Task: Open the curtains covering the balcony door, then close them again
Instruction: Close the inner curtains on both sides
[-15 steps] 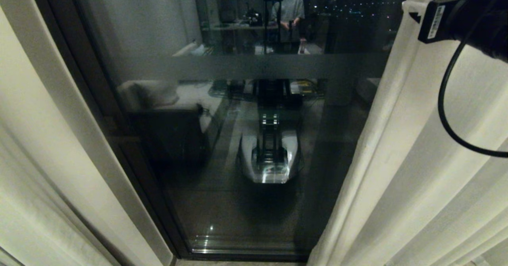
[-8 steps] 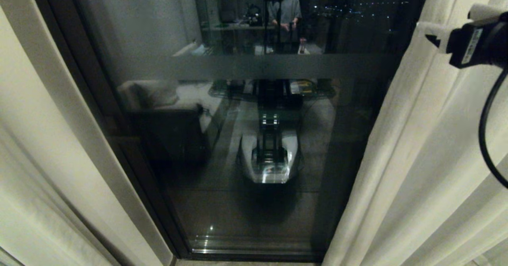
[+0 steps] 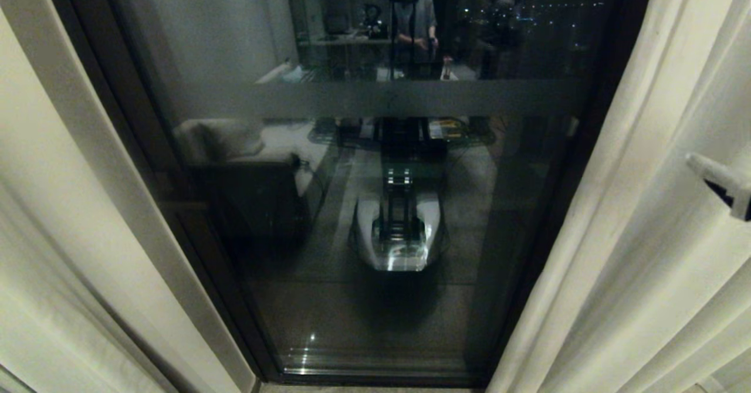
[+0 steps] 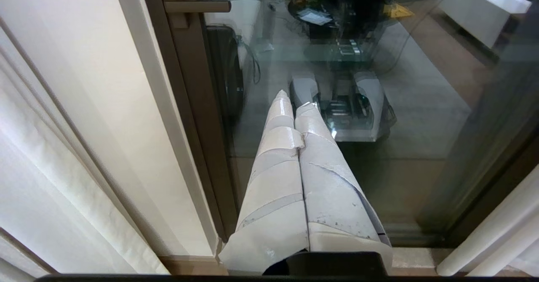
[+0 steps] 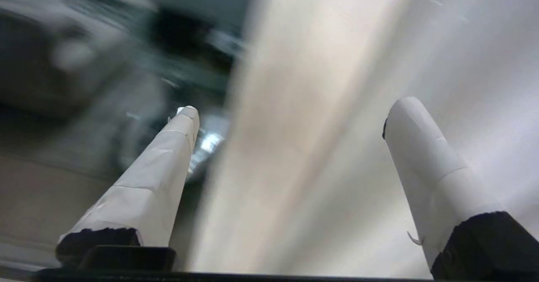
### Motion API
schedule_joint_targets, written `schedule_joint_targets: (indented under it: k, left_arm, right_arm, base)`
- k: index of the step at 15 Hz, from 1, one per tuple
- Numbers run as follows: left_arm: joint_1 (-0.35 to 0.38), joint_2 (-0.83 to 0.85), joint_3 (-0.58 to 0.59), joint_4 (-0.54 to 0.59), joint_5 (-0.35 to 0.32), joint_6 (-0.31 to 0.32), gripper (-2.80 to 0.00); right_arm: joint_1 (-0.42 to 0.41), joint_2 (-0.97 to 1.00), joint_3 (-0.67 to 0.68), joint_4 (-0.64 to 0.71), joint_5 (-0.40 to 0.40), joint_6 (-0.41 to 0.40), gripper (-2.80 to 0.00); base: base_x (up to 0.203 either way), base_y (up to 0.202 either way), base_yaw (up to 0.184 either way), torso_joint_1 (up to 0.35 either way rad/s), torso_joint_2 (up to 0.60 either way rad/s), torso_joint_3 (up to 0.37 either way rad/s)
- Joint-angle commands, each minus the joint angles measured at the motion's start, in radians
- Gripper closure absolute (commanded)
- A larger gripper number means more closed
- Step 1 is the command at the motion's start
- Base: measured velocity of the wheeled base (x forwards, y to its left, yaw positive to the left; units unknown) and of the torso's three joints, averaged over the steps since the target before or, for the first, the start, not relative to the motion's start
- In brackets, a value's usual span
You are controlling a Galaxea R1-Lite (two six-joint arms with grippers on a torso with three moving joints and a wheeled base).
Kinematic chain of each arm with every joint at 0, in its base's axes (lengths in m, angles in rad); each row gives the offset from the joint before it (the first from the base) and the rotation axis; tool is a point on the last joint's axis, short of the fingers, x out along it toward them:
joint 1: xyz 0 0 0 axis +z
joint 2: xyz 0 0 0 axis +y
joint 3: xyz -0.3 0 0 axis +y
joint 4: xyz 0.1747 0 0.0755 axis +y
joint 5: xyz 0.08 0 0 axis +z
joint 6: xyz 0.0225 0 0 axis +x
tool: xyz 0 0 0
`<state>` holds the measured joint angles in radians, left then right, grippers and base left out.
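The balcony door fills the middle of the head view, its dark glass uncovered and crossed by a frosted band. The curtains hang drawn apart, one panel at each side of the door. The right claw stands wide open with the right panel's edge between its fingers, gripping nothing. The left claw hangs pressed shut, pointing at the door's lower glass.
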<state>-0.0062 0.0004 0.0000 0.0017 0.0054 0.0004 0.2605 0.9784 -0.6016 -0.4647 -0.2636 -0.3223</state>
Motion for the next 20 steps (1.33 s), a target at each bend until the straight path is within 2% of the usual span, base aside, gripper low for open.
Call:
schedule_joint_targets:
  k: [1,6,9,10,15,20]
  left_arm:
    - [0.0,0.0,0.0,0.0,0.001,0.0,0.0]
    - [0.0,0.0,0.0,0.0,0.001,0.0,0.0]
    - [0.0,0.0,0.0,0.0,0.001,0.0,0.0]
    - [0.0,0.0,0.0,0.0,0.001,0.0,0.0]
    - [0.0,0.0,0.0,0.0,0.001,0.0,0.0]
    - [0.0,0.0,0.0,0.0,0.001,0.0,0.0]
  right_arm:
    - [-0.072,-0.139,0.099,0.003,-0.002,-0.019,-2.8]
    - [-0.162,-0.383,0.253,0.136,0.0,-0.074,-2.8]
    - [-0.178,-0.417,0.289,0.156,0.0,-0.084,-2.8]
    - [-0.178,-0.415,0.29,0.155,0.001,-0.084,0.0]
    - [-0.251,-0.465,0.36,0.157,0.022,-0.08,0.0]
    - [-0.317,-0.518,0.466,0.153,0.131,-0.056,0.0]
  base:
    - [0.0,0.0,0.0,0.0,0.0,0.0]
    - [0.0,0.0,0.0,0.0,0.0,0.0]
    - [0.0,0.0,0.0,0.0,0.0,0.0]
    - [0.0,0.0,0.0,0.0,0.0,0.0]
    - [0.0,0.0,0.0,0.0,0.0,0.0]
    - [0.0,0.0,0.0,0.0,0.0,0.0]
